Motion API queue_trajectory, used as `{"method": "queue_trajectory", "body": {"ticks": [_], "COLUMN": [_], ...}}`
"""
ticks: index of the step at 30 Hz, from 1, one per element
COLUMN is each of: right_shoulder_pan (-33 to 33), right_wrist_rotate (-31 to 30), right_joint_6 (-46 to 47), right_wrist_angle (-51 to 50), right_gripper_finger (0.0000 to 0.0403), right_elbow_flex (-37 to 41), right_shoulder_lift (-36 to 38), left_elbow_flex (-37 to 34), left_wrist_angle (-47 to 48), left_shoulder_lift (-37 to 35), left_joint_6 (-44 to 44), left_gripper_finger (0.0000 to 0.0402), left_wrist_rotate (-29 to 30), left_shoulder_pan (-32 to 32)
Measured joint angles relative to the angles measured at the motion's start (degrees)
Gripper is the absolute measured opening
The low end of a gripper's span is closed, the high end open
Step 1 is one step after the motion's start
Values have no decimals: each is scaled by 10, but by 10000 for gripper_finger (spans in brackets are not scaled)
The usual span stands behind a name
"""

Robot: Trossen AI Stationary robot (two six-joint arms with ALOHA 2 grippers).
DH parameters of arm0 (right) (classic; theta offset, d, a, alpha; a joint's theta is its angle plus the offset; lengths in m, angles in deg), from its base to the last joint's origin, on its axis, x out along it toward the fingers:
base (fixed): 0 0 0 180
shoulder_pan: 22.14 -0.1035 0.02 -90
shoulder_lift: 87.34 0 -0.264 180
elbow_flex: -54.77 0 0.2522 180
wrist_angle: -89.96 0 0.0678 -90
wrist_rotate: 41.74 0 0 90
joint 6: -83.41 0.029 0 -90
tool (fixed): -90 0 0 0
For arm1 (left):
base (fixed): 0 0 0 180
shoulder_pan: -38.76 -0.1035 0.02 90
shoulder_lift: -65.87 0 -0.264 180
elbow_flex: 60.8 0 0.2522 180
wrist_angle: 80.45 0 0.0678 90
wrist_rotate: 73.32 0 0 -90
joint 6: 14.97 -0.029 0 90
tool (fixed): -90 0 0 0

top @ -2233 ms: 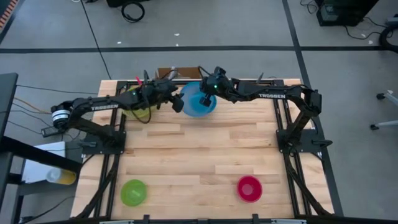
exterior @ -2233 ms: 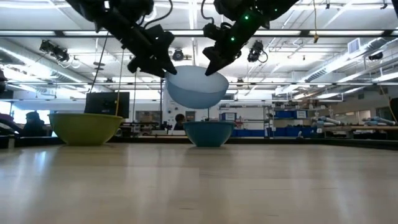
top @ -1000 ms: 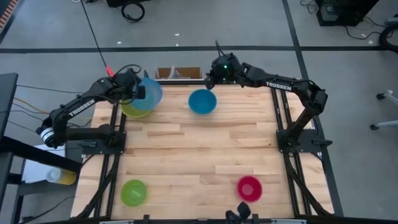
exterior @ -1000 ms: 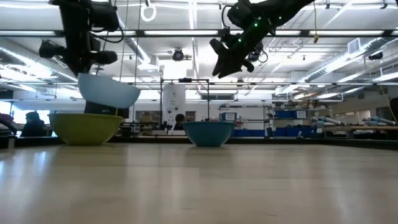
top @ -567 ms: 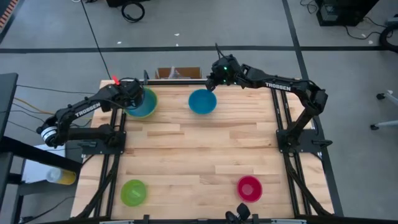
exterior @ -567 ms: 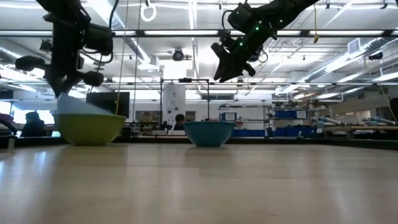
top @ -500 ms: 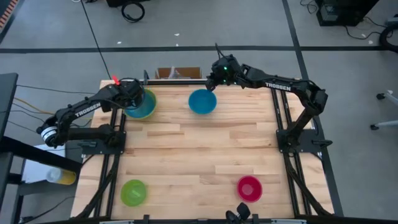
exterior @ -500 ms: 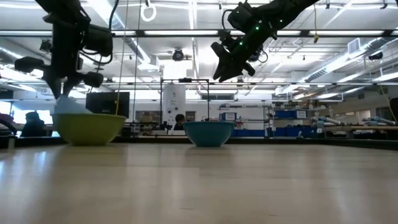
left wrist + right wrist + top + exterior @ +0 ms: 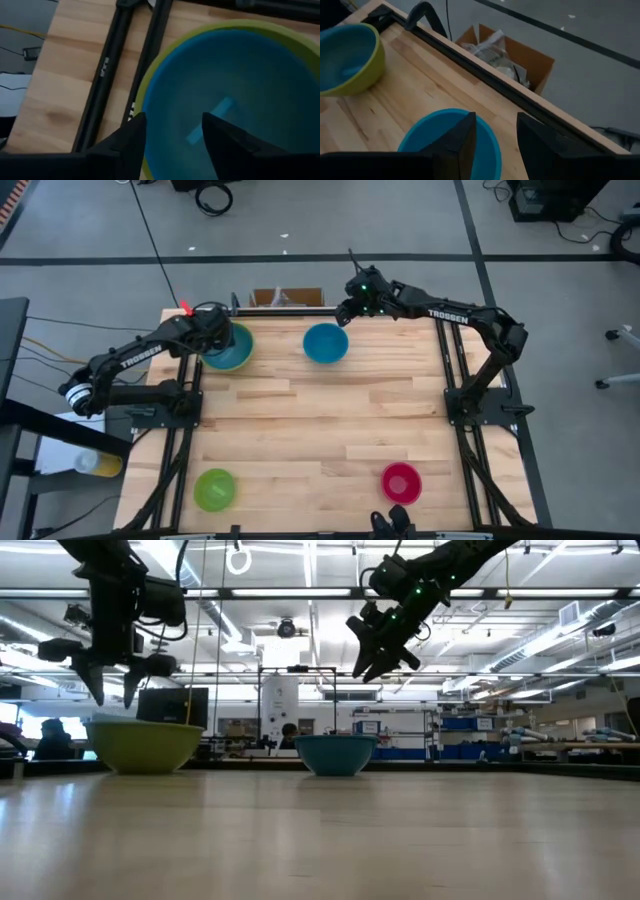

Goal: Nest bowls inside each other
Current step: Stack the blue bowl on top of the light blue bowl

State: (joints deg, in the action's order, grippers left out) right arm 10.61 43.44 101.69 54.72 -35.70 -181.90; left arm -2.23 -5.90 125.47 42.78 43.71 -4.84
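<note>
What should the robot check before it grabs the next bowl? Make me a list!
1. Pale blue bowl sits inside the large green bowl: ok.
2. Left claw open, off the bowl: ok.
3. Right claw open above the bright blue bowl: ok.
4. Bright blue bowl upright, nothing inside: ok.
5. Small green bowl and magenta bowl waiting at the near edge: ok.

A wooden tabletop (image 9: 320, 420) stands on a grey floor (image 9: 90, 240) marked with dark tape lines. Just beyond its far edge sits an open cardboard box (image 9: 512, 55) holding crumpled wrapping.
</note>
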Motion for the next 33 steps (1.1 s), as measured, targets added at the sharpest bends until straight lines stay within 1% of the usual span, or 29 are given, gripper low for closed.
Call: {"method": "queue_trajectory", "body": {"ticks": [4,8,11,15,18,19,22,25,33], "right_shoulder_pan": [-3,-10,-16,-21,-23,-23,-23,-23,-26], "right_wrist_rotate": [0,0,0,11,28,30,33,32,32], "right_joint_6": [2,2,8,45,75,81,92,109,136], "right_wrist_angle": [-14,-28,-28,-41,-67,-82,-89,-88,-93], "right_gripper_finger": [146,146,146,146,146,146,146,146,144], "right_elbow_flex": [0,0,0,-1,0,1,1,1,1], "right_shoulder_lift": [0,0,0,-10,-33,-41,-62,-83,-134], "left_elbow_flex": [25,23,16,16,16,16,16,16,15], "left_wrist_angle": [-3,-3,-21,-101,-195,-224,-299,-336,-322], "left_shoulder_lift": [-5,-3,-3,-3,2,3,6,11,16], "left_joint_6": [-4,-5,-5,-52,-108,-127,-174,-192,-197], "left_gripper_finger": [190,177,172,172,172,172,172,172,172], "left_wrist_rotate": [7,10,10,3,2,-1,-22,-38,-43], "left_shoulder_pan": [11,15,26,63,101,113,136,151,178]}}
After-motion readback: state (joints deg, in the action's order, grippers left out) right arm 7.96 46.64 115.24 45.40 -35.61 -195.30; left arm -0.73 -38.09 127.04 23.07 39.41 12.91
